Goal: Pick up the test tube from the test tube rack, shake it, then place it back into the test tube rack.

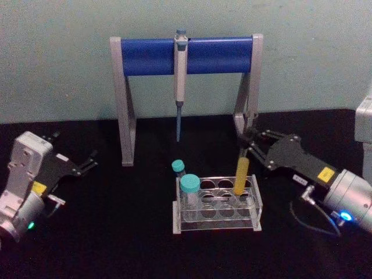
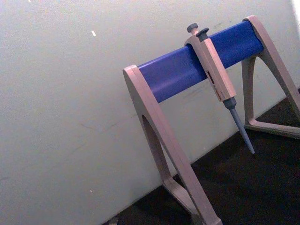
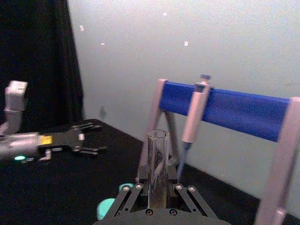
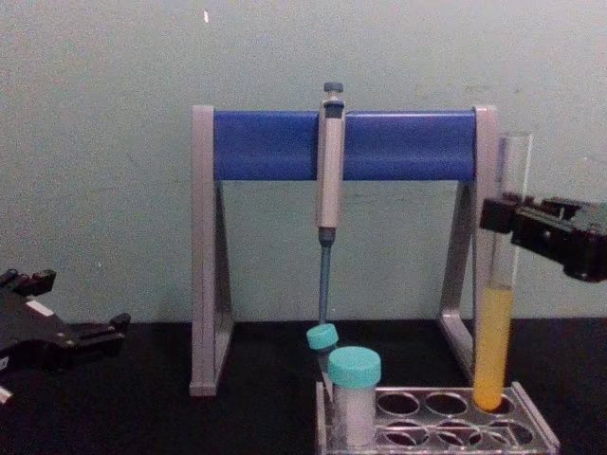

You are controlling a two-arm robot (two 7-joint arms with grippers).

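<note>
Test tube [image 4: 497, 284]: tall, clear, uncapped, yellow-orange liquid [image 4: 492, 346] in lower part.

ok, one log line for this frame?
right claw: shut on test tube | its base in test tube rack back-row hole | left claw: open, parked left

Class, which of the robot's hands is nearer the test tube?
Right. The right hand is closed on the tube above its liquid; the left hand sits open, far off to the tube's left.

The test tube [image 1: 242, 174] stands in the test tube rack [image 1: 218, 225], right of the capped tubes [image 1: 189, 187], before the stand [image 1: 127, 116].
</note>
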